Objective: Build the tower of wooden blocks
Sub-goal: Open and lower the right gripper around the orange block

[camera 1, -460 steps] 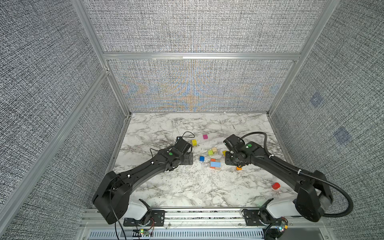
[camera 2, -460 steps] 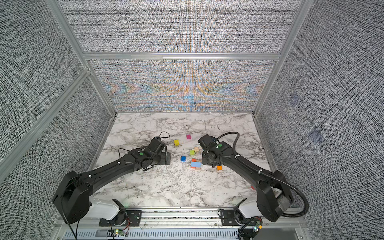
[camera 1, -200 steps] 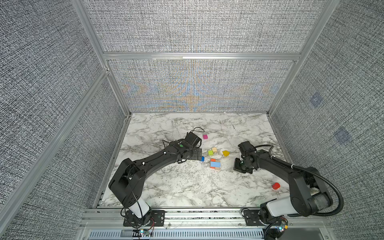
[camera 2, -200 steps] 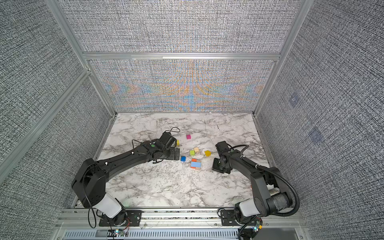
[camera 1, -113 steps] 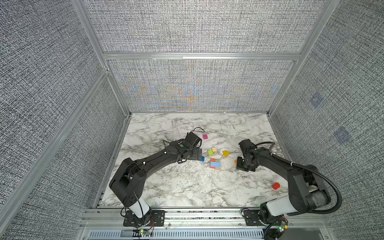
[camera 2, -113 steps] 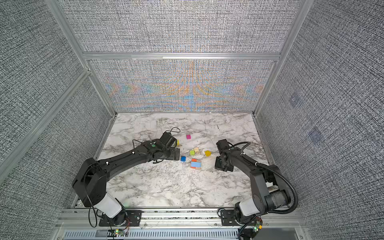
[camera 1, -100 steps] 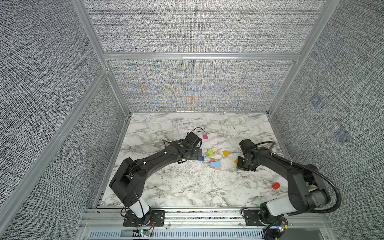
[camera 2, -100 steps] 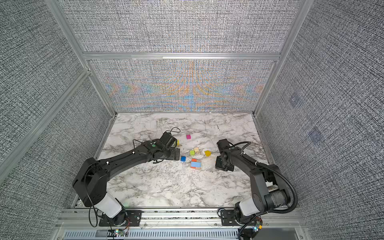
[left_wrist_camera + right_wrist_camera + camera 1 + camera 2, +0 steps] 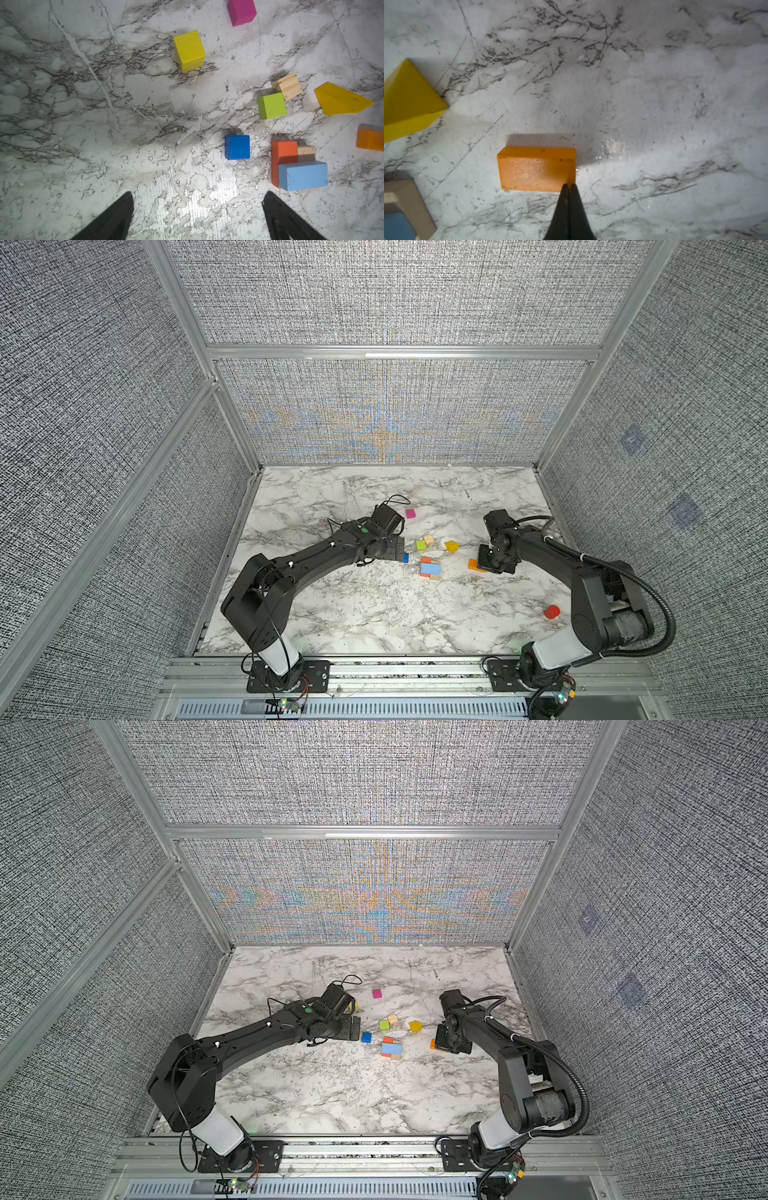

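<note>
The tower is a low stack [image 9: 430,568] [image 9: 391,1048]: an orange brick and a tan brick lie under a light blue brick [image 9: 303,175]. Loose wood blocks lie around it: blue cube [image 9: 237,147], green cube [image 9: 271,105], tan cube [image 9: 288,86], yellow wedge [image 9: 340,99], yellow cube [image 9: 189,51], magenta cube [image 9: 410,513]. My left gripper [image 9: 197,197] [image 9: 398,549] hangs open and empty, just left of the blue cube. My right gripper [image 9: 569,186] [image 9: 484,566] is shut, its tips at the edge of a lone orange brick [image 9: 536,168] [image 9: 473,565].
A red block [image 9: 552,611] sits alone at the near right beside the right arm. Grey fabric walls with metal frames close the marble table [image 9: 374,614] on three sides. Both arms reach in from the front rail.
Over the last second the right gripper crept a little farther from the front edge beside the orange brick. The left gripper stayed put. Before that, the left arm swung in and the right drew back.
</note>
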Available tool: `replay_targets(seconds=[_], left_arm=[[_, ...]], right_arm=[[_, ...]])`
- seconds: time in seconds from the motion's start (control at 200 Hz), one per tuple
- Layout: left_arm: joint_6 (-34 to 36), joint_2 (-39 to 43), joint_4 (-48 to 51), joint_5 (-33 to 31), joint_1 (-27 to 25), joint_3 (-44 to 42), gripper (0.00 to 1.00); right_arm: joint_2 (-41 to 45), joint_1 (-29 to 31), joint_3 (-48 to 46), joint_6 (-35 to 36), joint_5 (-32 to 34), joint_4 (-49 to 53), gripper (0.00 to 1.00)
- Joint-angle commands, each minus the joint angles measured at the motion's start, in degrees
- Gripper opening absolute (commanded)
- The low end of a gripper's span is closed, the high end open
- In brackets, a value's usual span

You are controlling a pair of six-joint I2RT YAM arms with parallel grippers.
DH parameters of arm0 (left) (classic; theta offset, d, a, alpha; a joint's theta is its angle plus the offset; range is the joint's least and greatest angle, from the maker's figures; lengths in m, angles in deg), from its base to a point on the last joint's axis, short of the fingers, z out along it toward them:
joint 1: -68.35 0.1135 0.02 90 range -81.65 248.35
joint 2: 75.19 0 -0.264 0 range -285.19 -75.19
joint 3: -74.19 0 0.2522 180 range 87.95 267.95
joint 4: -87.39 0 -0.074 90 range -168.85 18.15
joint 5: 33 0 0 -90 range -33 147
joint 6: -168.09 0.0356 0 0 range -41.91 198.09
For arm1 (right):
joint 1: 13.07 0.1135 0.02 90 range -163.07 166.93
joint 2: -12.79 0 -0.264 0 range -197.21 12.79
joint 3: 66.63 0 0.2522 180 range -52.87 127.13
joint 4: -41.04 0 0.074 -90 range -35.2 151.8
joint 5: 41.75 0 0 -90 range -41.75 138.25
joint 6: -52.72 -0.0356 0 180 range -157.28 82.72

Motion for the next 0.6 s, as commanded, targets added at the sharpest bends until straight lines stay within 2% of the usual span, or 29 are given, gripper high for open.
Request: replay_targets(seconds=[0.0, 0.02, 0.08, 0.115, 0.21, 0.28, 0.46, 0.595], left_arm=[[0.3, 0.5, 1.1, -0.9, 0.0, -0.2, 0.98], [0.3, 0.5, 1.2, -1.0, 0.0, -0.3, 0.98], [0.3, 0.8, 1.2, -1.3, 0.0, -0.6, 0.98], [0.4, 1.0, 1.2, -1.3, 0.0, -0.7, 0.98], [0.5, 1.3, 1.5, -1.6, 0.0, -0.9, 0.98], [0.7, 1.6, 1.9, -1.8, 0.0, -1.1, 0.98], [0.7, 3.0, 2.1, -2.7, 0.0, -2.1, 0.99], [0.5, 3.9, 2.0, -3.3, 0.0, -3.2, 0.99]], right_arm=[[1.0, 0.0, 0.3, 1.3, -0.3, 2.0, 0.00], [1.4, 0.0, 0.2, 1.4, -0.3, 2.3, 0.00], [2.6, -0.1, 0.1, 1.6, -0.4, 2.8, 0.09], [3.4, -0.1, 0.0, 1.6, -0.5, 3.2, 0.17], [5.2, -0.1, 0.1, 1.7, -1.0, 4.1, 0.45], [5.9, -0.1, 0.4, 1.4, -1.4, 4.8, 0.60], [7.6, 0.2, -0.1, 2.0, -2.5, 4.8, 0.79], [7.2, 0.8, 0.3, 2.4, -2.3, 5.2, 0.84]])
